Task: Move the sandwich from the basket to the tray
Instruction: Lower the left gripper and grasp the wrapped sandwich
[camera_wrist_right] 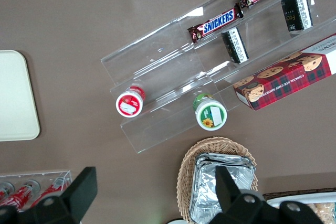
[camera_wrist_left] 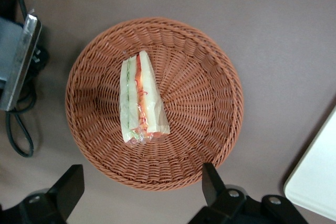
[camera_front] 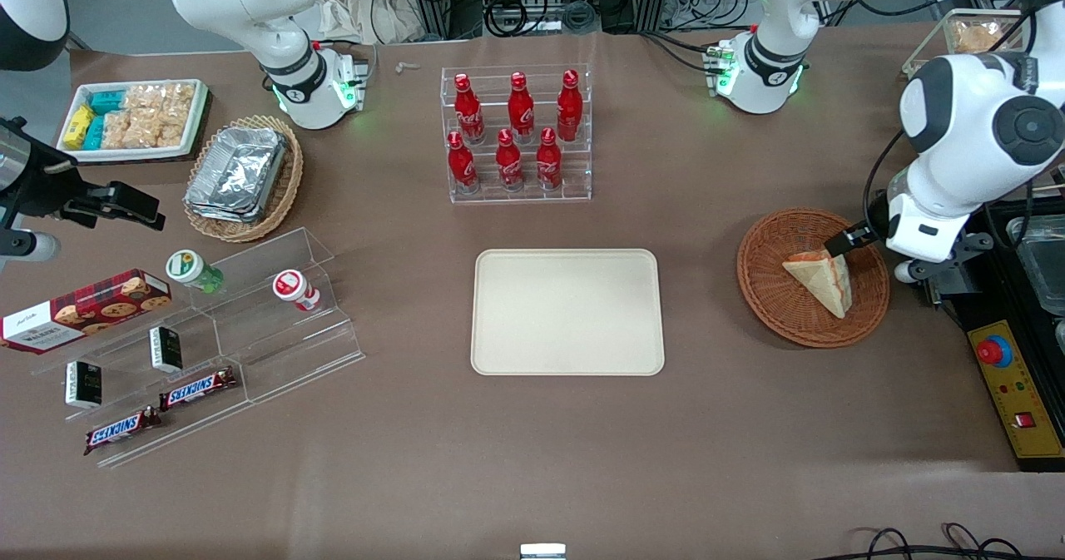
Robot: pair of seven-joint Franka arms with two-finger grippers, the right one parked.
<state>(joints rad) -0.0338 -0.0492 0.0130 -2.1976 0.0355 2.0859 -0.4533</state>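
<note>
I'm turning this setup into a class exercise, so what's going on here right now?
The working arm's gripper hangs open above the basket, not touching anything. The sandwich lies in the basket, ungrasped. The tray sits bare at mid-table, toward the parked arm from the basket. The move to the tray has not begun.

Seen from the front, gripper poised above the basket, one black fingertip masking a corner of the sandwich, wide-spread finger bases cropped in the wrist view. Tray cut off by the wrist view's edge, only a rounded corner showing. Snack tray contents too small to identify from the front; cookie box lettering unreadable.
</note>
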